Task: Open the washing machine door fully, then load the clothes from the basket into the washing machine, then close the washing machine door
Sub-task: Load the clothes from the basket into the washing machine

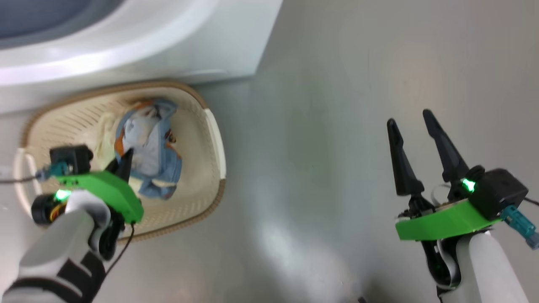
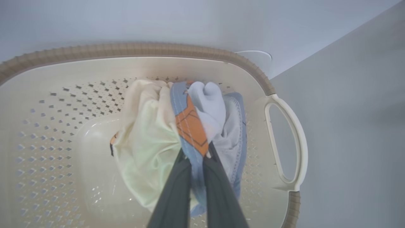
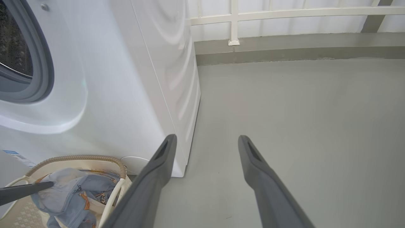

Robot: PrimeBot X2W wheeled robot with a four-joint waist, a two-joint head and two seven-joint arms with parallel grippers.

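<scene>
Two hands show in your head view: your left hand [image 1: 125,158] is down inside the basket [image 1: 214,130], and your right hand [image 1: 410,120] hangs over the bare grey floor [image 1: 328,126], well apart from the basket, its two dark fingers spread wide with nothing between them. From the left wrist you can see the left hand [image 2: 196,155] pinched closed on a fold of the light blue garment [image 2: 178,98], with its orange patch just above the fingertips. The cream garment [image 2: 145,142] is bunched against it on the left of that view, and both are inside the basket's perforated walls. The basket stands on the floor at the foot of the washing machine [image 1: 177,46], near its front corner. From the right wrist you see the machine's grey-blue gasket [image 3: 44,63] and dark drum [image 3: 12,47] at the upper left.
</scene>
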